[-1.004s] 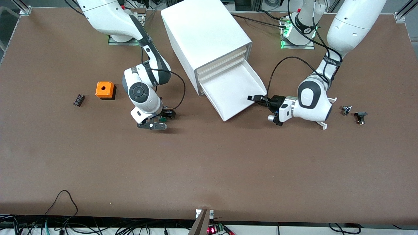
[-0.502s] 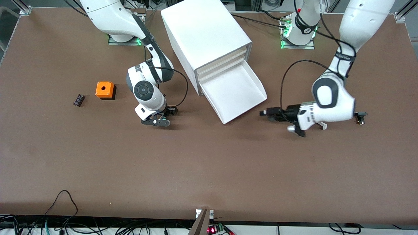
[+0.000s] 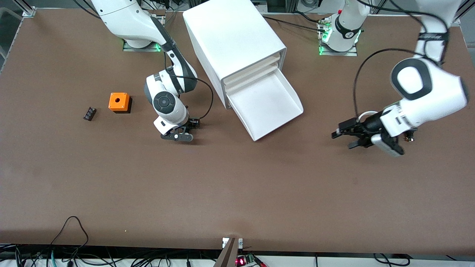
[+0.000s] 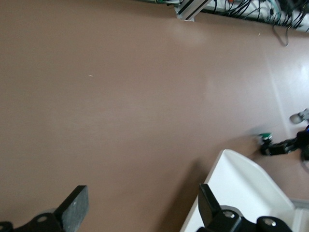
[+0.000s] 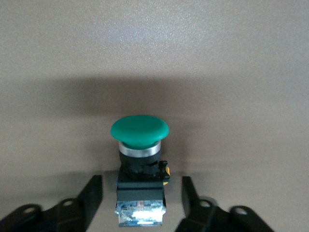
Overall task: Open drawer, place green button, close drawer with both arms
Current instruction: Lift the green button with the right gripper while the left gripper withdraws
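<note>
Your button (image 5: 139, 129) lies on its side on the brown desk (image 3: 237, 193): a round green cap over a silver collar, a black body and a shiny base. It sits between the fingers of the right pincer (image 3: 184, 130), whose jaws stand wide on either side of the body without touching it. That puts it beside the drawer (image 3: 265, 105), toward the right arm's end of the desk.

The drawer, the lowest of four in the white cabinet (image 3: 232, 40), is pulled fully out, a shallow white tray with nothing visible inside (its rim shows again in the left wrist view).

You have two arms in view. The left pincer (image 3: 343, 137) hangs with jaws spread wide over bare desk toward the left arm's end, well apart from the drawer.

One orange cube (image 3: 119, 102) and one small black part (image 3: 89, 113) lie toward the right arm's end. The desk nearer the front camera than the drawer is wide and bare.
</note>
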### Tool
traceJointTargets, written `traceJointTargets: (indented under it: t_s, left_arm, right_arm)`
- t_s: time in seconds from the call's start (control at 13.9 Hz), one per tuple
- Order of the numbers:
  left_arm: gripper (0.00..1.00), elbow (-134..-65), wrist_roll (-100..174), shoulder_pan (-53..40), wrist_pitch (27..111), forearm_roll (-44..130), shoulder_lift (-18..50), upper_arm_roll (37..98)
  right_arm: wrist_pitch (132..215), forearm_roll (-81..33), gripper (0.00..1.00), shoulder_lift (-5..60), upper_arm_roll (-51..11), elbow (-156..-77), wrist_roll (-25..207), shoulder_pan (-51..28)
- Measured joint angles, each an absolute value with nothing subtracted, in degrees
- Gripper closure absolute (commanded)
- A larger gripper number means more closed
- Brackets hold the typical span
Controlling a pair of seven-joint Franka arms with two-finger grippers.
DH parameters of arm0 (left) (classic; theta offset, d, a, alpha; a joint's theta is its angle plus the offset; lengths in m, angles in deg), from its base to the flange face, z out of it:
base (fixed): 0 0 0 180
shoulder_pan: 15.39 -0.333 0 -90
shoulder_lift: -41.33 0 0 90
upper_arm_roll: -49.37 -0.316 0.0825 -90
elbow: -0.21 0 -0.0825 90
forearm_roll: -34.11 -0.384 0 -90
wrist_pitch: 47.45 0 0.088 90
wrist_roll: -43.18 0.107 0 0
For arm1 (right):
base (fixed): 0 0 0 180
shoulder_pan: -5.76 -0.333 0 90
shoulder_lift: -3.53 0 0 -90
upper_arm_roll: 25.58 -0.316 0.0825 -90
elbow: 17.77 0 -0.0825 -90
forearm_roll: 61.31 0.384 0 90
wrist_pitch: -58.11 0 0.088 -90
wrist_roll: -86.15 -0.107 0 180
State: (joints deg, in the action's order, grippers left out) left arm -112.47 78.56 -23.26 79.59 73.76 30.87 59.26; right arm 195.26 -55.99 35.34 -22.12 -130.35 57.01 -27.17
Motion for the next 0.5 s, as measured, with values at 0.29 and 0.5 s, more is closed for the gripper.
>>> traceJointTargets:
  t_s: [0.29,0.5]
  left_arm:
    - [0.00,-103.2,76.8,-26.3,61.6,59.0,35.1,53.7]
    - [0.00,-97.1,68.4,-26.1,55.7,47.7,35.9,54.1]
  right_arm:
    - [196.1,-56.0,0.68,35.2,-22.2,-130.1,57.0,-27.2]
    - [196.5,-56.0,0.71,35.1,-22.3,-128.6,57.1,-27.2]
